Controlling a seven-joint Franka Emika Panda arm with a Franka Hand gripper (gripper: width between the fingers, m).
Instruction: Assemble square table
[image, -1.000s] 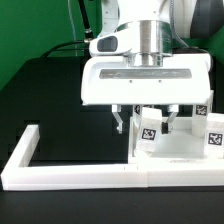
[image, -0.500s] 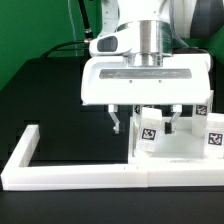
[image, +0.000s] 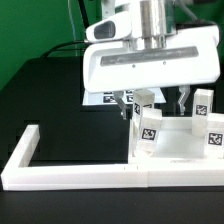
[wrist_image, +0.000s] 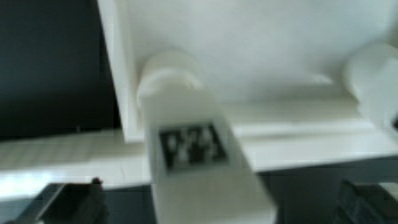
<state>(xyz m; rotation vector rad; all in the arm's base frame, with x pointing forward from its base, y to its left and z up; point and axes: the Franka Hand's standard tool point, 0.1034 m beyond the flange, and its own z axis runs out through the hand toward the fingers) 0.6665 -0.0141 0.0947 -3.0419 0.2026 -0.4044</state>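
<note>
Tabletop: the large white square slab (image: 178, 146) lies flat on the black desk (image: 50, 95), at the exterior view's right, against the right part of the long white L-shaped border wall (image: 70, 178)

Legs: small white tagged leg blocks stand upright on the slab; one (image: 149, 128) near its front edge, one (image: 212, 133) at the exterior view's right edge, and two further back

Hand: the hand (image: 153, 103) hangs above the slab with its two fingers spread apart and nothing between them; two dark fingertips show in the wrist view, with a leg block (wrist_image: 192, 140) standing below the camera

Progress: several legs stand on the slab, though whether each is screwed fully home is not visible; by my judgement the work is well advanced; what seems left is any missing leg and perhaps turning the table upright

Writing: no brand or readable words; only black-and-white square tags on the leg blocks, and more tags on the marker board (image: 100, 98) behind the arm
</note>
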